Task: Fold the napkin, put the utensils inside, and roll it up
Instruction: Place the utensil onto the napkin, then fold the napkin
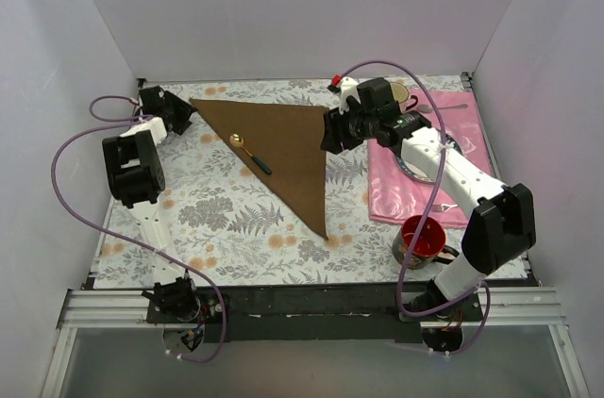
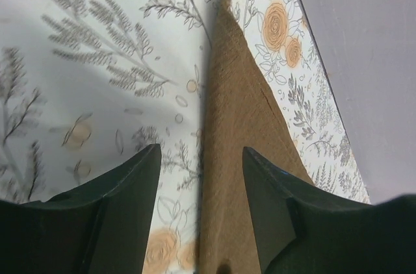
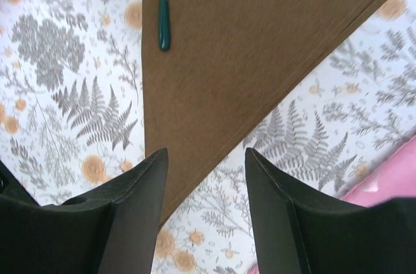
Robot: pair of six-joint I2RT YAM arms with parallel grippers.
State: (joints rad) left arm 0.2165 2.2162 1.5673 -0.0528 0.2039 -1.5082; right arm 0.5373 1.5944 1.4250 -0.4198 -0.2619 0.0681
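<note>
**Napkin** (image 1: 283, 148). Brown cloth, folded to a triangle, lying flat at the upper centre of the top view on the floral table cover (image 1: 217, 209), with its long point toward the lower middle. Handling, as a judgement: light, soft and limp (lift one layer alone and it will likely sag open). Pinch both layers at a corner tip.

**Spoon** (image 1: 252, 156). Gold bowl, blue-green handle, resting on the napkin's left part. Probably light and hard, and apt to slide if you tilt the cloth.

**Left gripper** (image 2: 201, 154). At the napkin's upper-left corner, jaws partly apart astride the tip, clamping nothing.

**Right gripper** (image 3: 207, 157). Above the napkin near its lower point, jaws apart, holding nothing.
</note>
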